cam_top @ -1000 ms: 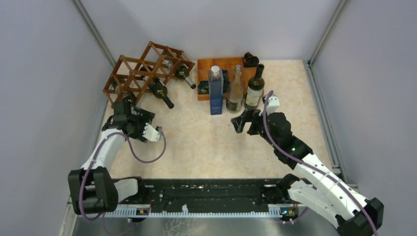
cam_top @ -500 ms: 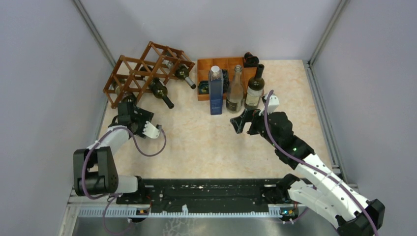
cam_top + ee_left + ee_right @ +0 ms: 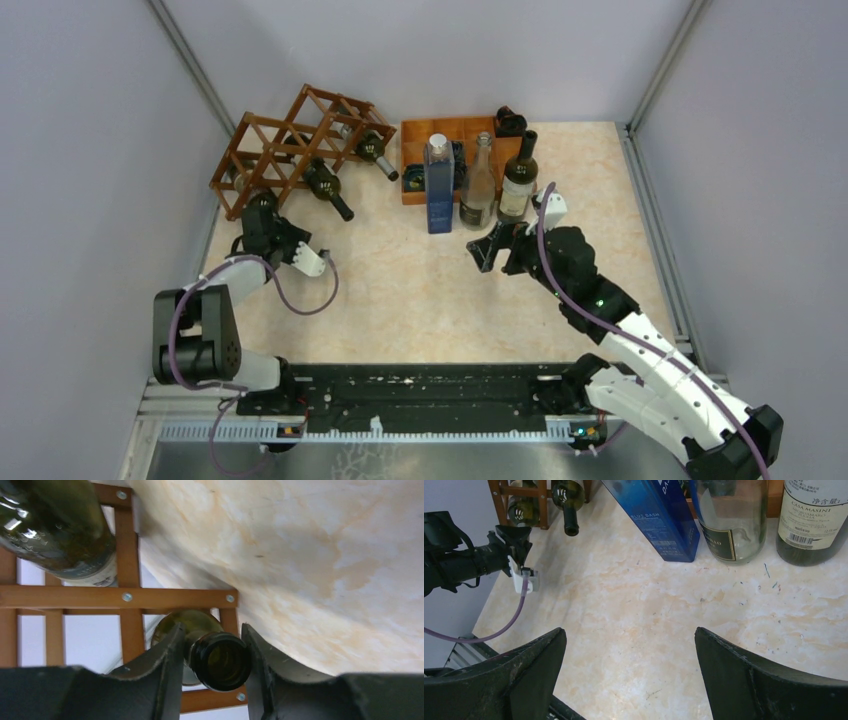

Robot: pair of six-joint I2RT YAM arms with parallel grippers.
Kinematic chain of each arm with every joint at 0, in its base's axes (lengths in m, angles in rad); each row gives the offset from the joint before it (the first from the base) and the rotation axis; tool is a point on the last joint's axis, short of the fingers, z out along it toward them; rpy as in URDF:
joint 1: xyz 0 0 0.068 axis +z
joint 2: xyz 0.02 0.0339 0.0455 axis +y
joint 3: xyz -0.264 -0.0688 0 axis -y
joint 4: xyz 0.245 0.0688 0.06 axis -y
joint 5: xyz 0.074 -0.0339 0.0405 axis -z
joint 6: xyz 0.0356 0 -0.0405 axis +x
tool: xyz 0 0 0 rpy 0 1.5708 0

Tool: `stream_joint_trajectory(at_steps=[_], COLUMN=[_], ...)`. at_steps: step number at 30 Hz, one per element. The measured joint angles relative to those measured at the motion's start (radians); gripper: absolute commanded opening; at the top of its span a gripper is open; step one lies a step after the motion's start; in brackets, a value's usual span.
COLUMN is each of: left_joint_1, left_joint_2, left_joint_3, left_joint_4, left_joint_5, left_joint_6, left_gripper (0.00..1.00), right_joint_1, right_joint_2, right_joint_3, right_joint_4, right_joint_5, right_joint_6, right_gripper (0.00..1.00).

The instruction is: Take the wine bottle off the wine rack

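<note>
blue box (image 3: 659, 520) reads "blue dash" in small white print, w/ bigger letters "da" cut off at the top. white label on dark bottle (image 3: 811, 520): "casa masini", chinese chars 净含量 above, plus a barcode. label on clear bottle (image 3: 731, 525) too small to read.

Glossy glass wine bottle (image 3: 220, 661), smooth wooden wine rack (image 3: 125, 597), polished marble-look table (image 3: 325, 555)

Closed in on three sides by plain lilac-grey walls (image 3: 450, 50), matte and unmarked. Aluminium posts (image 3: 195, 65) at both back corners, slanting outward toward top of overhead view. Tabletop (image 3: 430, 290) beige, marbled with orange veins; tiny coloured specks (image 3: 766, 571) scattered toward far side. Black rail (image 3: 420, 385) along near edge, brushed metal sheet (image 3: 400, 462) just nearer. Soft, even light; faint shadows only.
</note>
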Motion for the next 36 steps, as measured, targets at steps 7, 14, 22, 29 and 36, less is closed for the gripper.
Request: stream_joint_trajectory(at_steps=[7,14,22,29,36], left_joint_1=[-0.009,-0.008,-0.006,-0.006,-0.006], left_joint_2=[0.000,-0.094,-0.337,-0.545,-0.679], left_joint_3=[-0.007,-0.059,-0.216,-0.358,-0.427], left_joint_4=[0.071,0.047,-0.047,-0.088,-0.133], left_joint_5=[0.008,0.012,0.080,0.164,0.251], left_joint_6=[0.040,0.040,0.040,0.040,0.039], left_gripper=[0.00,0.00,0.00,0.00,0.00], right_joint_1=[0.000,0.000,0.000,0.000,0.000], right_joint_2=[0.000,0.000,0.000,-0.001,-0.009], right_joint_3=[0.009,0.011,0.011,0.011,0.011], right_joint_4=[-0.004,-0.004,-0.003,-0.002,-0.004], right_joint_5=[-0.008,-0.013,-0.019,-0.026,-0.027], right_joint_6=[0.000,0.000,0.001,0.002,0.009], right_gripper=[0.99,0.99,0.99,0.99,0.98])
